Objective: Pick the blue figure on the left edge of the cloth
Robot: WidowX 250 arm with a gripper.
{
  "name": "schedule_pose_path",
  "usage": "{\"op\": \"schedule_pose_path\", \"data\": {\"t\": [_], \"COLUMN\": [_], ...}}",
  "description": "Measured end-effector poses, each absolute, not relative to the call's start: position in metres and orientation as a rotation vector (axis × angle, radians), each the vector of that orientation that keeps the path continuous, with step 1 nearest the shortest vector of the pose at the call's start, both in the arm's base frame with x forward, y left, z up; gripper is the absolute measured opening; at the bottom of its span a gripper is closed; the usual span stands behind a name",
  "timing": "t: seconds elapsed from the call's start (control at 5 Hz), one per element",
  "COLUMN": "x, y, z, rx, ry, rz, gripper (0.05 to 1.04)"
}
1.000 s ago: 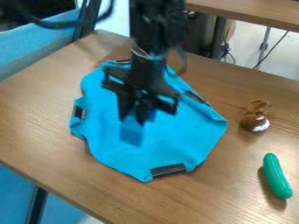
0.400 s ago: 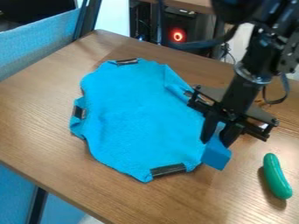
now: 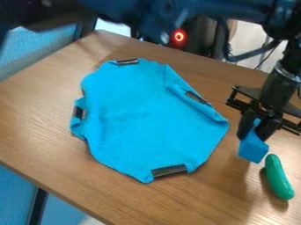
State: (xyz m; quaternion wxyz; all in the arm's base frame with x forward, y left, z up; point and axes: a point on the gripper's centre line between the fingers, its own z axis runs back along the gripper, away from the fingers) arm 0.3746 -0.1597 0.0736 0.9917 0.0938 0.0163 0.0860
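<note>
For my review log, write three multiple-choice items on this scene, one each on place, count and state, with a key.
1. Where is the green cucumber in the view?
A) On the cloth
B) Right of the cloth
C) Left of the cloth

2. How many dark strips show along the cloth's edge?
A) One
B) Two
C) Four

3. How is the blue block?
A) Held in the gripper
B) Lying flat on the cloth
C) Tucked under the cloth

1: B, as it lies beyond the cloth's right edge.
2: C, with one each at top, left, right and bottom.
3: A, since the fingers grip its upper part.
</note>
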Motion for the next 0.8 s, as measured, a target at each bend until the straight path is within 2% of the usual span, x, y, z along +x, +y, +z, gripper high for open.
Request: {"op": "schedule_pose_path", "data": {"t": [0.2,0.6,0.8], "x": [0.382,0.385,0.385], "y": [-0.165,-0.167,-0.168], "z": [0.063,0.051,0.05], "rx": [0.155,0.114,0.094], "ry": [0.034,-0.025,-0.047], "rz": [0.164,0.15,0.134], "gripper": [0.235,0.235,0.269]}}
